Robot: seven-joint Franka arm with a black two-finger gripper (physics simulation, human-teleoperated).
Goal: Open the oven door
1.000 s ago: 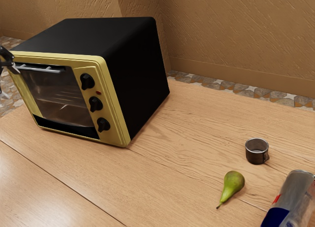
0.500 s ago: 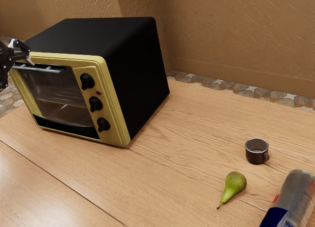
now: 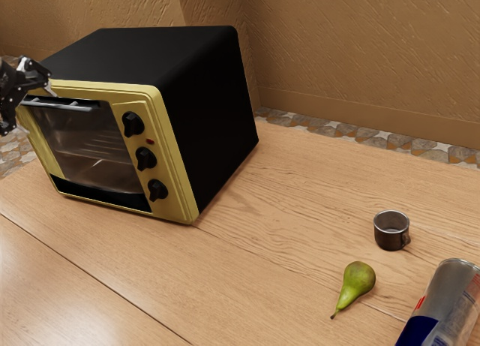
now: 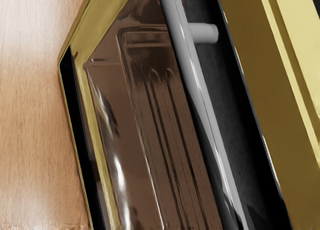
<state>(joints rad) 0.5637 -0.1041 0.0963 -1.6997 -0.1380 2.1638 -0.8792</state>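
Note:
At the exterior view's left edge, my gripper [image 3: 36, 108] stands open beside the left end of the oven's handle [image 3: 66, 105]. One finger is above the level of the bar and the other below it; whether either touches it I cannot tell. The yellow-fronted black oven [image 3: 176, 121] has its glass door [image 3: 90, 147] closed. In the wrist view the grey handle [image 4: 200, 88] runs lengthwise across the door's dark glass [image 4: 145, 120], with one of its mounting posts showing.
Three black knobs [image 3: 145, 158] line the oven's front beside the door. Farther off on the wooden table [image 3: 247, 248] are a small metal cup [image 3: 390, 235], a green pear [image 3: 355, 284] and a can [image 3: 442, 305]. A wall [image 3: 360, 53] rises behind.
My gripper has moved toward the exterior view's right, closer to the handle, and both fingers now show with a gap between them. The door has not moved.

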